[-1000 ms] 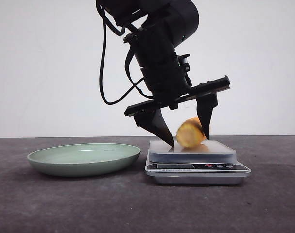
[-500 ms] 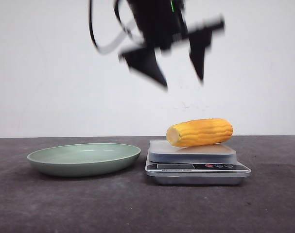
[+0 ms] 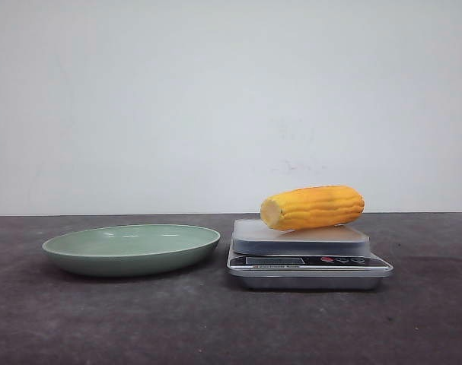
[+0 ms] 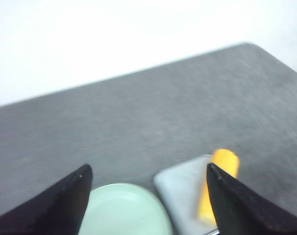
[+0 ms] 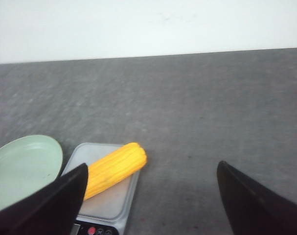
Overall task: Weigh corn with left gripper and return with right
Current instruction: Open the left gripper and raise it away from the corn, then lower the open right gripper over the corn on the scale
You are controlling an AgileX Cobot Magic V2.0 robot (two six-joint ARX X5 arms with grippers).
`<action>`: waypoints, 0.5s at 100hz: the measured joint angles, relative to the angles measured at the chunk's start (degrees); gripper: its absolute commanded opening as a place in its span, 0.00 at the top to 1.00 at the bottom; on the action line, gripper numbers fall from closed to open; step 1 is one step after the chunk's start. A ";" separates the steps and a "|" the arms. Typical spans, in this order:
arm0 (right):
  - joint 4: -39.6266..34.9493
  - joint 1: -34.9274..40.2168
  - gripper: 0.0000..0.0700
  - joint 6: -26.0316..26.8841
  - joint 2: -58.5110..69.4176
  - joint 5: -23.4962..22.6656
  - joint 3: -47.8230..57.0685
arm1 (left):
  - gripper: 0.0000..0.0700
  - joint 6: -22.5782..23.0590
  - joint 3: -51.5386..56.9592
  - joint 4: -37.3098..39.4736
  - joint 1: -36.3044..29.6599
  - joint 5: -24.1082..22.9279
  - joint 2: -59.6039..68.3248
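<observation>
The yellow-orange corn (image 3: 313, 207) lies on its side on the scale's platform (image 3: 301, 237), cut end toward the plate. It also shows in the left wrist view (image 4: 218, 183) and the right wrist view (image 5: 114, 169). No gripper shows in the front view. My left gripper (image 4: 147, 172) is open and empty, high above the plate and scale. My right gripper (image 5: 150, 172) is open and empty, above the table beside the scale.
A pale green plate (image 3: 132, 249) sits left of the silver scale (image 3: 309, 266) on the dark grey table. It is empty and also shows in the left wrist view (image 4: 124, 210) and the right wrist view (image 5: 22, 166). A white wall stands behind.
The left gripper let go of the corn on the scale, rose and left the front view. The corn settled on its side on the platform.
</observation>
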 measured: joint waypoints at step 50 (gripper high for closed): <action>14.45 16.46 0.17 4.50 19.12 5.49 0.00 | 0.38 -7.50 0.11 -21.99 -0.02 -2.16 -31.17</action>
